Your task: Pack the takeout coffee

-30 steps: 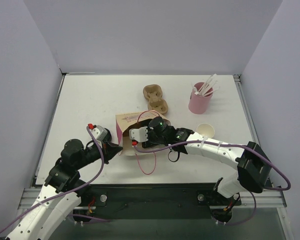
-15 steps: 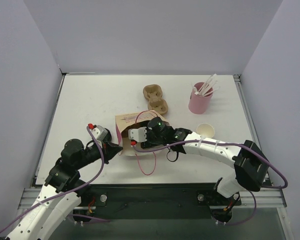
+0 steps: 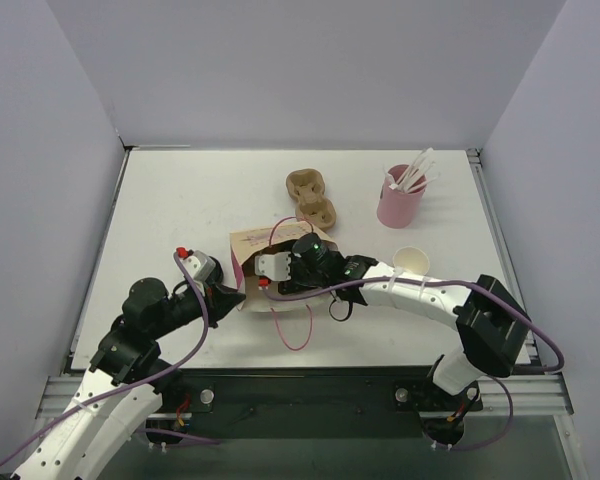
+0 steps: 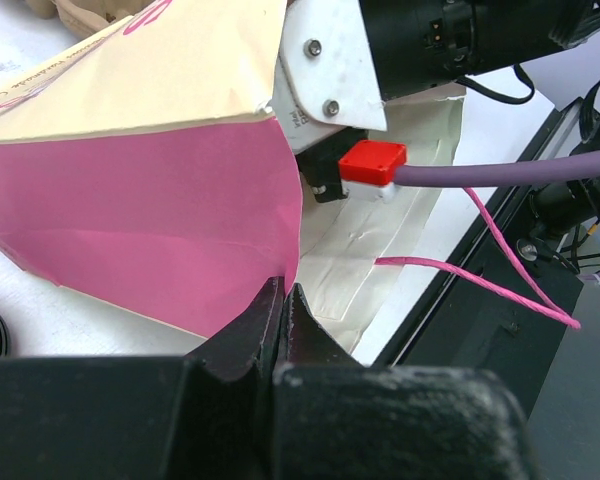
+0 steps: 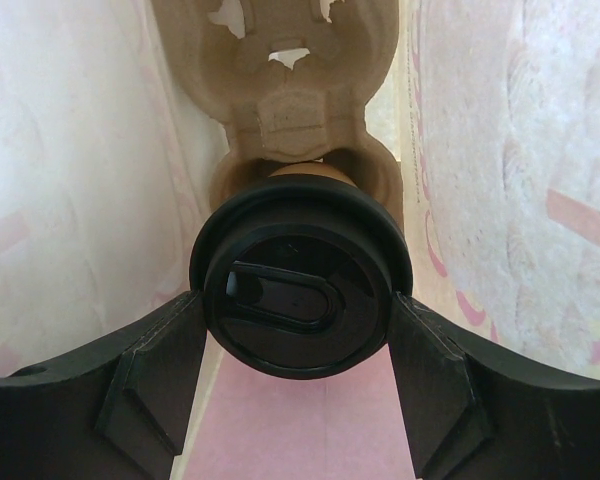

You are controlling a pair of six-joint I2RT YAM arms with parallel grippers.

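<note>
A paper bag (image 3: 250, 243) lies on its side on the table, its mouth toward the near edge. My left gripper (image 4: 283, 300) is shut on the edge of the bag's pink side wall (image 4: 150, 200) at the mouth. My right gripper (image 5: 298, 300) reaches inside the bag, its jaws closed on a takeout coffee cup with a black lid (image 5: 300, 285). The cup sits at the near hole of a moulded-pulp tray (image 5: 280, 70) lying deeper in the bag. From above, the right wrist (image 3: 276, 266) fills the bag's mouth and its fingers are hidden. Another small pale cup (image 3: 412, 262) stands open-topped on the table.
A second pulp tray (image 3: 311, 197) lies behind the bag. A pink cup with white sticks (image 3: 400, 200) stands at the back right. The bag's pink string handle (image 3: 292, 335) loops toward the table's front edge. A purple cable (image 4: 500, 172) crosses by the bag's mouth.
My right arm has slid a little to the left, deeper into the bag. The left gripper and the bag have stayed where they were.
</note>
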